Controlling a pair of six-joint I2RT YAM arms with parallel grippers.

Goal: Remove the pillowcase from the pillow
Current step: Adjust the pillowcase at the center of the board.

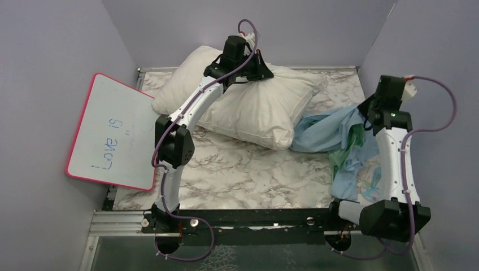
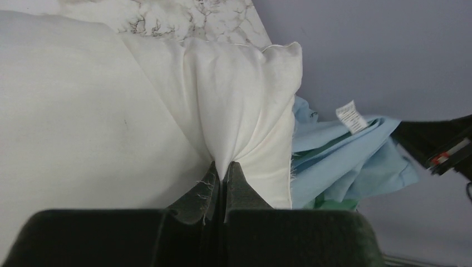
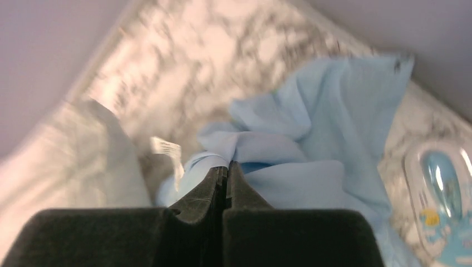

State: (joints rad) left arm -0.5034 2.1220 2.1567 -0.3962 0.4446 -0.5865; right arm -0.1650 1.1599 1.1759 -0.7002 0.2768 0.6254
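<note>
Left claw clenched, pinching a fold of the pillow near its right-hand far corner; cream fabric puckers up into the tips. From the top view the left arm reaches over the pillow and that claw sits on its far side.

Right claw clenched on the pillowcase; light blue cloth bunches right at the tips. The right wrist view is blurred.

Pillow lies on the far half of the table, angled, with its cream cover bare all over. Its left far part sits just beside the whiteboard, which leans at the table's left edge.

Pillowcase is a crumpled heap on the right side of the table, off the pillow. It touches the pillow's right corner and runs down along the right arm. It is mostly light blue, with teal-green showing in the folds. Its white label sticks up from the heap, just right of the pillow's edge.

A pale oval item with blue print lies by the near end of the heap; cannot tell what it is.

The right arm stands over the heap and hides part of it from above.
</note>
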